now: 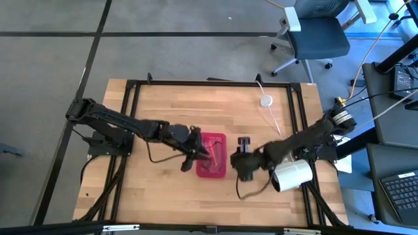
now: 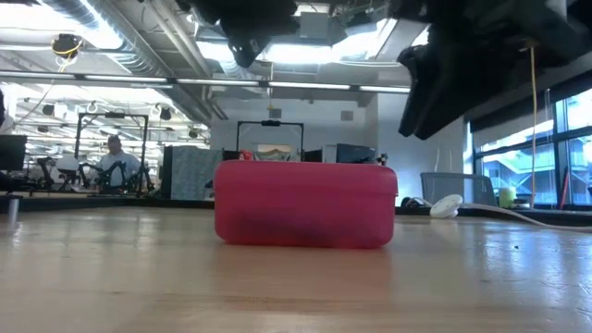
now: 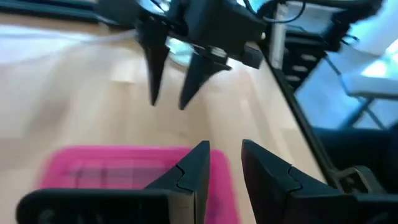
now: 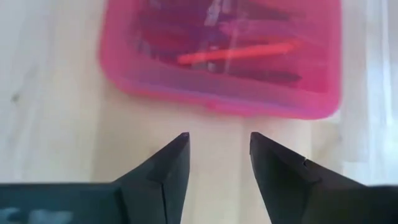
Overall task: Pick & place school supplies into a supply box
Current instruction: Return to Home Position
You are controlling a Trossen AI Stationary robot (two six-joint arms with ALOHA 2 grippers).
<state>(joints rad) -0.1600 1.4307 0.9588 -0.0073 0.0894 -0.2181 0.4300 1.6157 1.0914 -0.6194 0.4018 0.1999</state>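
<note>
The red supply box (image 1: 211,155) lies shut mid-way across the wooden table (image 1: 157,104), pens (image 4: 236,53) showing dimly through its translucent lid, so the packing looks finished. The left gripper (image 1: 201,151) hangs over the box's left edge and the right gripper (image 4: 217,140) just beside its right side, both with fingers parted and empty, as suits arms with nothing left to grasp. A white roll (image 1: 292,175) and small white disc (image 1: 266,101) share the boards; beyond stand an office chair (image 1: 313,32) and a distant person (image 2: 116,155)
</note>
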